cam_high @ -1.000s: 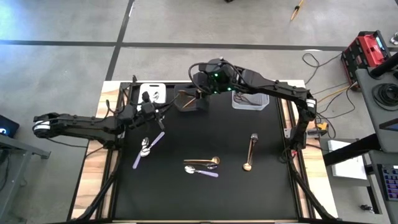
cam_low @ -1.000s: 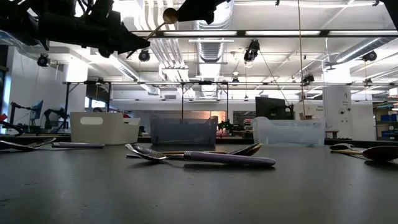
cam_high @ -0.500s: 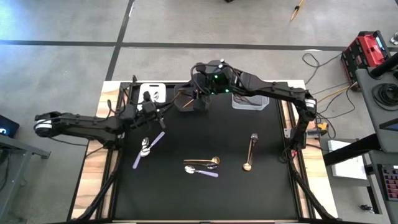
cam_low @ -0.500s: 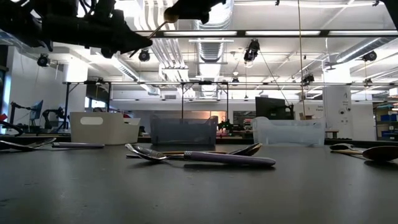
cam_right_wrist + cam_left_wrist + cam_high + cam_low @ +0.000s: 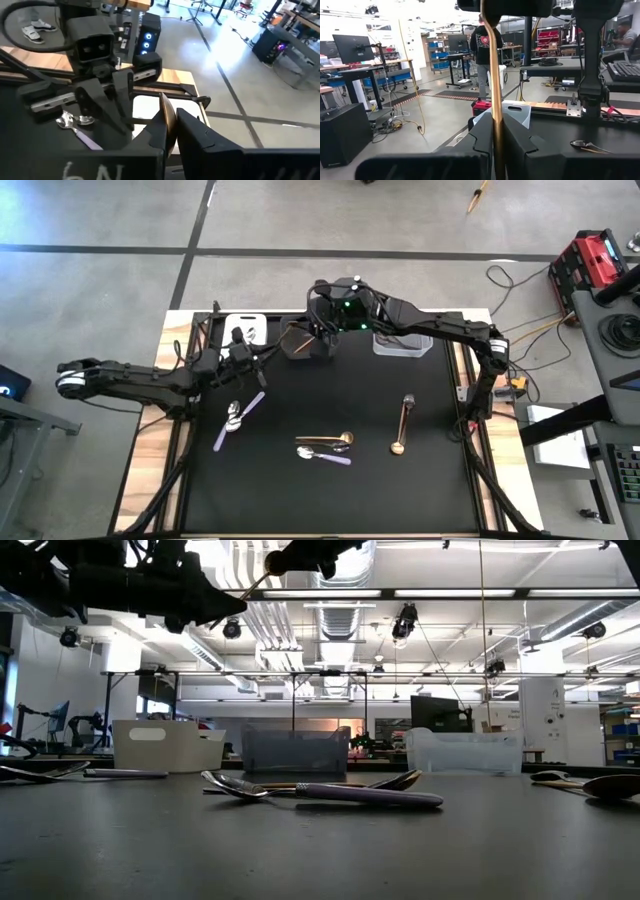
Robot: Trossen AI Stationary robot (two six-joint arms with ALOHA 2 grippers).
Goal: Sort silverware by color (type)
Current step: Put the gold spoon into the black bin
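Both claws (image 5: 492,145) (image 5: 170,131) clamped on one gold spoon (image 5: 494,100)

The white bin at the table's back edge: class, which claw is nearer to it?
Left. The left claw sits just in front of the white bin, on its right. The right claw is farther right, over the dark bin.

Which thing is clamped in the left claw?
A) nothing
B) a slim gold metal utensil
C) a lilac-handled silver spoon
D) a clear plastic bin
B: the left wrist view shows the slim gold metal utensil running up between the closed fingers of the left claw.
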